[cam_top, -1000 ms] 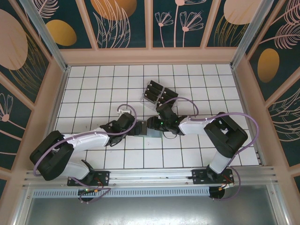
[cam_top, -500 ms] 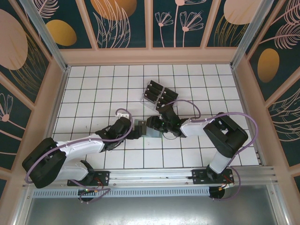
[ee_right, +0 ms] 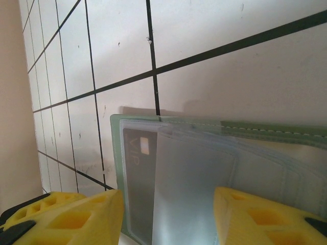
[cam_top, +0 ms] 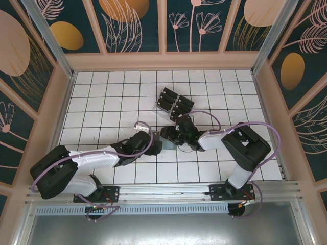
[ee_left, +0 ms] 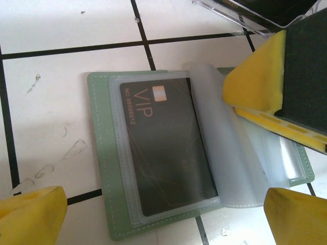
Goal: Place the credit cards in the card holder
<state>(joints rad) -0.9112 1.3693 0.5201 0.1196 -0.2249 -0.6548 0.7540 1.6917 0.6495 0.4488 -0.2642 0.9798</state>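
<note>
**A:** Biggest first. Table?

**B:** White tiled table (cam_top: 102, 92) w/ black grid lines and patterned walls round it. Both arms come in from the near edge: L arm (cam_top: 87, 158) from bottom left, R arm (cam_top: 245, 148) from bottom right. Wrists meet approx mid-table.

**A:** Rack?

**B:** Clear slotted rack (cam_top: 172, 103) sits just beyond the wrists on the far side, set at an angle. Dark credit cards (cam_top: 166, 98) stand in its slots; can't count them.

**A:** Card holder, where?

**B:** Grey-green card holder (ee_left: 99, 168) lies flat on the tiles btwn the two grippers, on the near side of the rack. It's opened like a book.

**A:** Fingers?

**B:** L gripper (ee_left: 163, 217) hangs over the holder w/ its yellow fingers spread wide, gripping nothing. R gripper (ee_right: 168, 219) has its fingers part-way apart, a plain gap btwn them, also clamping nothing. It's low over the half w/ the loose sleeves. L wrist cam shows one R pad (ee_left: 253, 84) on or just above those sleeves; touching or not, can't tell.

**A:** Anything loaded?

**B:** One black VIP card (ee_left: 163, 153) sits in the clear pocket on the other half, w/ a light chip mark near a corner and faint scratches. Beside it a clear sleeve (ee_left: 219, 138) curls up off the spine.
</note>
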